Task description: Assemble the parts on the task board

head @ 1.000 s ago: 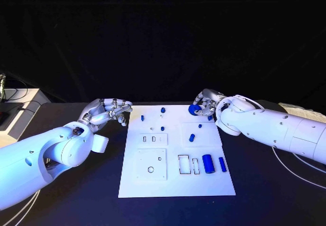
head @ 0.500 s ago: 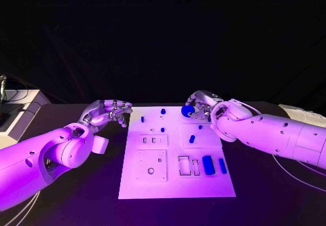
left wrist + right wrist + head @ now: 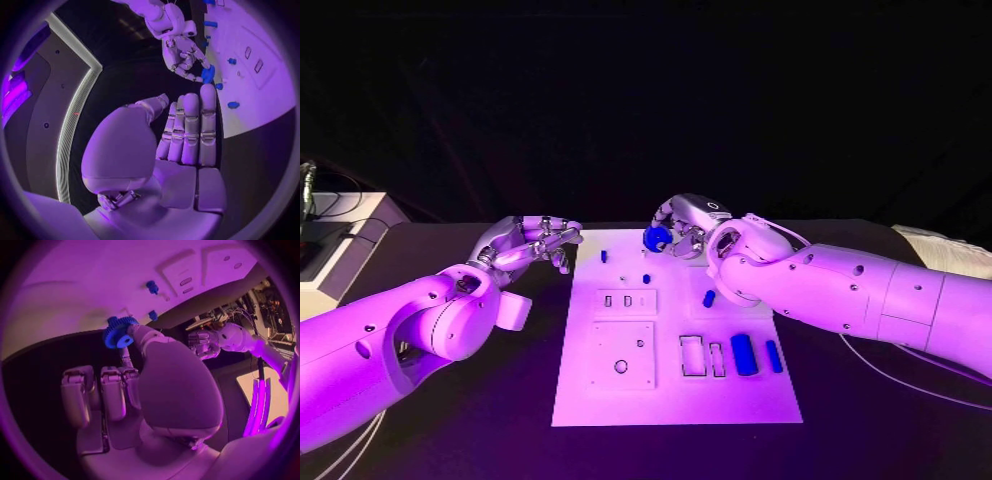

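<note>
I see blue gear (image 3: 656, 238), toothed rim, in silver right hand (image 3: 687, 218). Task board (image 3: 678, 395) white w/ small blue parts, e.g. blue cylinder (image 3: 743, 354). Table (image 3: 877, 430) black. Left hand (image 3: 531, 240) silver, arms white.

We see a black table (image 3: 473, 420) that carries the white task board (image 3: 675, 395), which lies flat in the middle of it. Thin pale cables (image 3: 913, 385) lie on the table at its right side, and others at the left corner.
</note>
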